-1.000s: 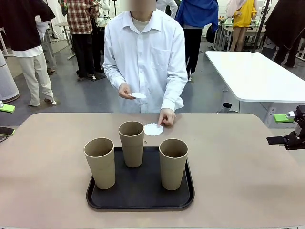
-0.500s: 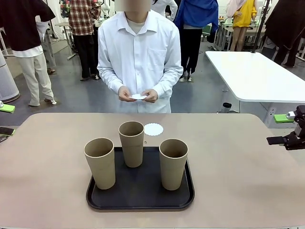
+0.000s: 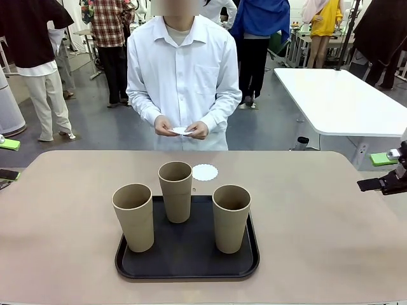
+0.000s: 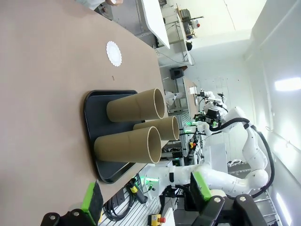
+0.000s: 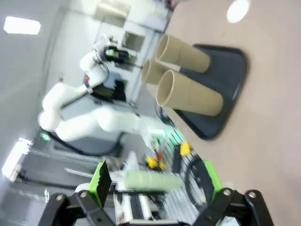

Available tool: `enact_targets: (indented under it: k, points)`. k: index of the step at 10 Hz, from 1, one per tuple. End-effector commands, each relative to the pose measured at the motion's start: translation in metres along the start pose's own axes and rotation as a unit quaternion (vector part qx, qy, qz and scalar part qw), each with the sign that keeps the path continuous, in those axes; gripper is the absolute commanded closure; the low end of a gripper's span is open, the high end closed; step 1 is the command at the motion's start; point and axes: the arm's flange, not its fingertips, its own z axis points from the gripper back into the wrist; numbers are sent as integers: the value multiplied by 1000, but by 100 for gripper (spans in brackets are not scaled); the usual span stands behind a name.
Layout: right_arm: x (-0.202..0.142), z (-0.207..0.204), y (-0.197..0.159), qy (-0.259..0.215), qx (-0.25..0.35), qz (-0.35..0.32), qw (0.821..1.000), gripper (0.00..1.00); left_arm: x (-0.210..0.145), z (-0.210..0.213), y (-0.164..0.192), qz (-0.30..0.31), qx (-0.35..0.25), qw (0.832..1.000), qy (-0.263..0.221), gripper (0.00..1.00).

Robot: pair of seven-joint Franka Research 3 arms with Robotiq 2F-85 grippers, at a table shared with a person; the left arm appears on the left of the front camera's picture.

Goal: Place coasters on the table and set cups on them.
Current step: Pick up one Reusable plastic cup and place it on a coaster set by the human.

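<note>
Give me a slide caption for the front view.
Three tall tan matte tumblers stand on a black tray; one white lacy paper doily lies on the beige table beyond it.

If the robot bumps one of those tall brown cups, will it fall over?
Probably. Each cup is tall and narrower at the bottom, so a push near the rim could tip it. They look empty, so likely light. A fallen one might roll in a curve.

White rounded arms [image 5: 94, 120] end in black left tool [image 4: 145, 190] and right tool [image 5: 155, 181] with green pads [image 4: 200, 186].
</note>
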Motion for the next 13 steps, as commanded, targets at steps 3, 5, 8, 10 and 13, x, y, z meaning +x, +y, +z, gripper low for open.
enact_targets:
  k: [3,5,8,10,13]
  points:
    - [49,9,49,124,-176,324,921,0,2,0,0,-5,-9,1000,-6,0]
    - [64,-23,82,115,-199,417,879,0,2,0,0,-5,-9,1000,-6,0]
    - [73,-74,102,140,-215,482,838,0,2,0,0,-5,-9,1000,-6,0]
    - [75,-91,99,162,-232,483,829,0,2,0,0,-5,-9,1000,-6,0]
    - [77,-73,116,152,-223,479,835,0,2,0,0,-5,-9,1000,-6,0]
